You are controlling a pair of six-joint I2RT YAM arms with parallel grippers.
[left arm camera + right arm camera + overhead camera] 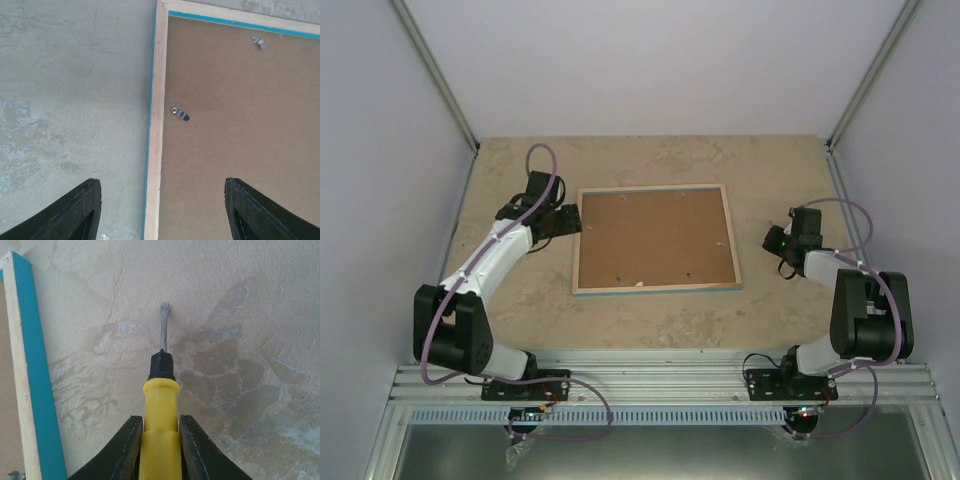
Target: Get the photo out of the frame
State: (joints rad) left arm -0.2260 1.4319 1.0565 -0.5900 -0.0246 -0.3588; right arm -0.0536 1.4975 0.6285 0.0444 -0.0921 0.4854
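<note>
Centrally, the frame (pixel 655 238) is laid face down on the stone-patterned table (pixel 650 318), so that its brown fibreboard backing panel (pixel 240 145) is turned upward inside the pale wooden rails with their turquoise outer edge. It is placed between the two arms.

Seen from the left gripper (pixel 567 218), the frame's left rail (pixel 156 130) is found directly below and ahead, running forward between the fingers. The jaws of the left gripper (pixel 164 215) are spread wide and nothing is held in them; one finger (pixel 80 212) is set over bare table (pixel 75 100) and the other over the backing panel. The rail is not touched. A small metal turn clip (pixel 180 114) is seen just ahead of this gripper, just inside the rail, and a second clip (pixel 258 42) farther ahead and to the right, near the far rail.

From the right gripper (pixel 783 243), the frame (pixel 35 375) is seen off to the left, apart from the fingers, its turquoise edge running alongside. The right gripper (pixel 160 421) is clamped narrowly on the yellow handle of a flat-blade screwdriver (pixel 161 367), whose blade is pointed forward over the table (pixel 235 340).
</note>
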